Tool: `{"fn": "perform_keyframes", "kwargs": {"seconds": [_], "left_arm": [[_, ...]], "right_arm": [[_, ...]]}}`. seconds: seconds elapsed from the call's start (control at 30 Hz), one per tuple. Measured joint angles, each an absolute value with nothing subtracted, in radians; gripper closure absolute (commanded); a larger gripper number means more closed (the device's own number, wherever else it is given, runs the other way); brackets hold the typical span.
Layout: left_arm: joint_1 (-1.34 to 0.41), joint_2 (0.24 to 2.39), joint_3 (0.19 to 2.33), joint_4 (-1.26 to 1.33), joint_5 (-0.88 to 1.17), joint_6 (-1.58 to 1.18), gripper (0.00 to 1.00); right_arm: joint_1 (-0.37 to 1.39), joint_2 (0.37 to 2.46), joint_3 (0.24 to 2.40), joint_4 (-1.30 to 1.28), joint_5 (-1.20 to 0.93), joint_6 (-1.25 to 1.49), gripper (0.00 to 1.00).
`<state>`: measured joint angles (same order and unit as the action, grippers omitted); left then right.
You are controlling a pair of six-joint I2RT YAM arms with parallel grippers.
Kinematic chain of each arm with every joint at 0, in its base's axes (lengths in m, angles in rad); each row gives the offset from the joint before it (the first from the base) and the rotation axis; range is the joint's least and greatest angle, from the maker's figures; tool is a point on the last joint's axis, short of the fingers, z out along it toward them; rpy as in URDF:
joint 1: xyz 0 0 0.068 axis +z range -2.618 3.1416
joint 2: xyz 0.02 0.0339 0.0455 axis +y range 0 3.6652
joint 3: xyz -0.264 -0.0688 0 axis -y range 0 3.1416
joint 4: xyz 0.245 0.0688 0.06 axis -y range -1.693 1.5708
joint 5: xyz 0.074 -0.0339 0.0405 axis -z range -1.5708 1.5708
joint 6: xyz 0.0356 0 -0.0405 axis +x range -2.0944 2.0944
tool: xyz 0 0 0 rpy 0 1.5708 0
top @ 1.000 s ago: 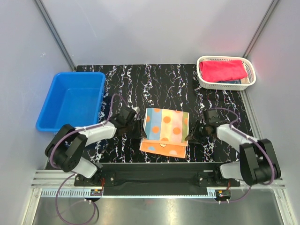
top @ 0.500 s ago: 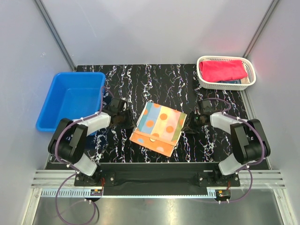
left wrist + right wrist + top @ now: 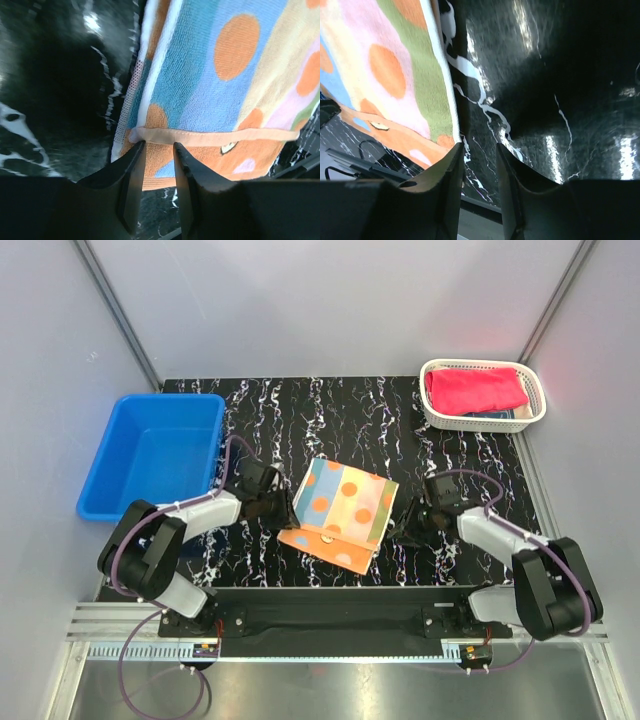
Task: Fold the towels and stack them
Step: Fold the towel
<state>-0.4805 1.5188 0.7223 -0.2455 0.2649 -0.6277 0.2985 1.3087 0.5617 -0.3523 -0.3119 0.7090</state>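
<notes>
Top external view has the dotted towel (image 3: 340,512) lying folded on the table (image 3: 340,420), between the two arms and near their bases. Its striped top layer is set back, so a peach strip of the lower layer shows along the near edge. It lies skewed, just as it did half a second ago; a second ago it sat squarer to the table's edge. The left claw (image 3: 156,146) is at the towel's left edge, its jaws a narrow gap apart with their tips at the hem and no cloth pinched between them. Half a second ago it stood farther off. The right claw (image 3: 479,146) hangs over bare table just off the towel's right edge, likewise slightly parted and empty, and it has drawn back toward the arms' side. The red towel (image 3: 475,388) is in the white basket (image 3: 432,416) at the far right corner, unmoved. A blue bin (image 3: 150,455) stands at the left.
</notes>
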Motion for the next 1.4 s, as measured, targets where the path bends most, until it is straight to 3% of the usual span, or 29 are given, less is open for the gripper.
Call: {"fn": "perform_keyframes", "kwargs": {"seconds": [0.27, 0.43, 0.73, 1.0, 1.4], "left_arm": [[-0.577, 1.451, 0.661, -0.217, 0.273, -0.698, 0.64], [-0.576, 1.412, 0.663, -0.241, 0.253, -0.709, 0.58], [-0.550, 1.451, 0.712, -0.256, 0.220, -0.677, 0.59], [-0.543, 1.493, 0.712, -0.251, 0.225, -0.659, 0.60], [-0.543, 1.484, 0.722, -0.253, 0.226, -0.643, 0.60]], "right_arm": [[0.361, 1.206, 0.477, -0.316, -0.288, 0.818, 0.61], [0.407, 1.195, 0.461, -0.281, -0.268, 0.870, 0.61], [0.502, 1.245, 0.448, -0.200, -0.218, 0.974, 0.61], [0.527, 1.250, 0.445, -0.192, -0.149, 1.002, 1.00], [0.528, 1.196, 0.455, -0.285, -0.071, 0.936, 0.99]]}}
